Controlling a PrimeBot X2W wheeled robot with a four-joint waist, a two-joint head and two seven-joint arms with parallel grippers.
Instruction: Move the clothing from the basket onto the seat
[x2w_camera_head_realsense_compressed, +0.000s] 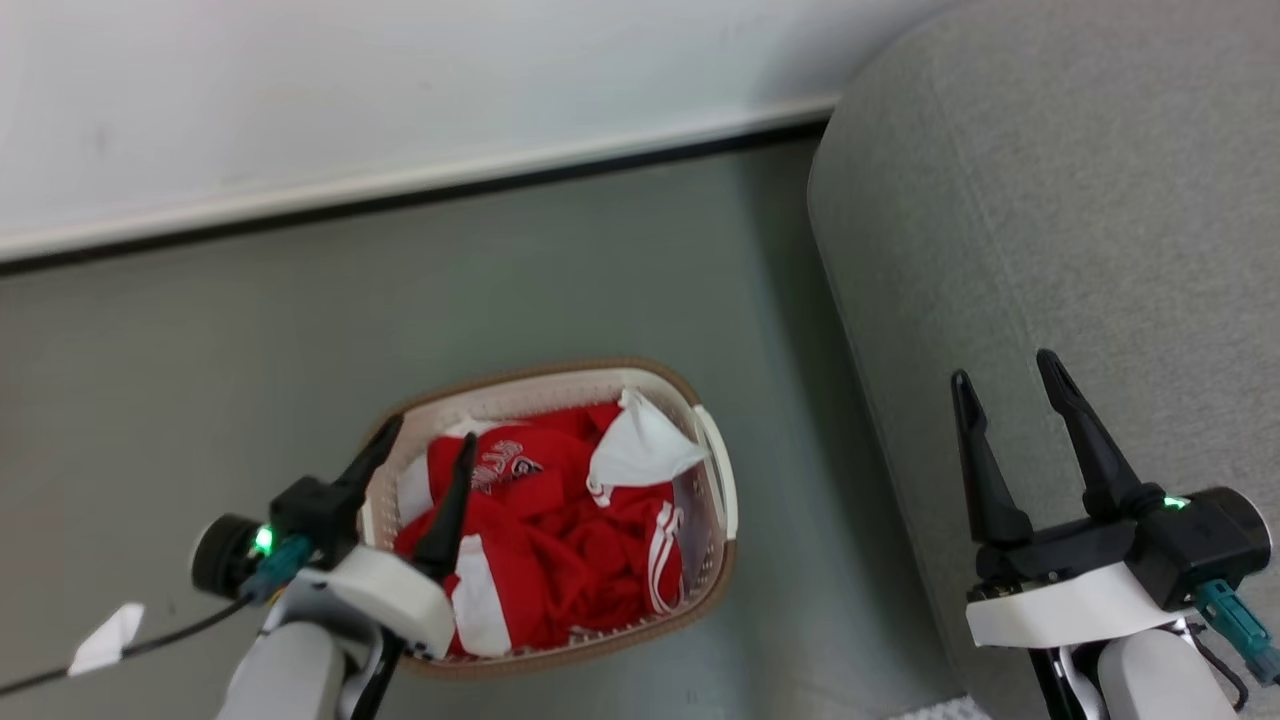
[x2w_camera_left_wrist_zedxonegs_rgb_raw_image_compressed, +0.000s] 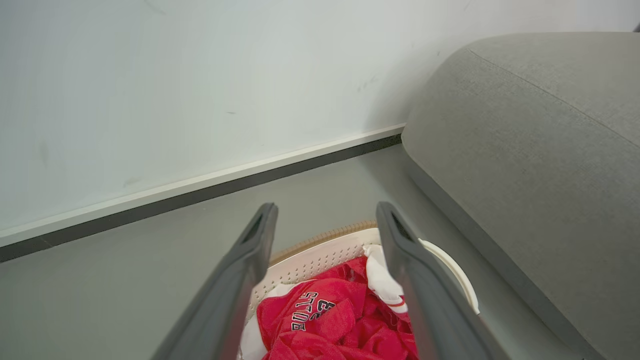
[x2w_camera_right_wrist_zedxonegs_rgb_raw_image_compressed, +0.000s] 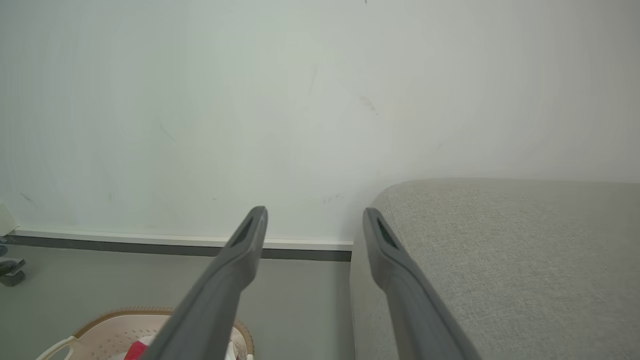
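Hovering spread above the laundry basket (x2w_camera_head_realsense_compressed: 560, 372), where the red jerseys (x2w_camera_head_realsense_compressed: 560, 540) lay heaped, the left claw (x2w_camera_head_realsense_compressed: 432, 430) likely needed a deep central pinch; the right claw (x2w_camera_head_realsense_compressed: 1003, 368) stood spread beside the sofa (x2w_camera_head_realsense_compressed: 1050, 200).

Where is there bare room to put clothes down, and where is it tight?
The grey fabric sofa is bare across its visible top, from its rounded end by the wall to the open right gripper. The grey floor strip between it and the oval cream perforated basket is free. Crowded: that basket, full of red-and-white clothing, the open left gripper above it.
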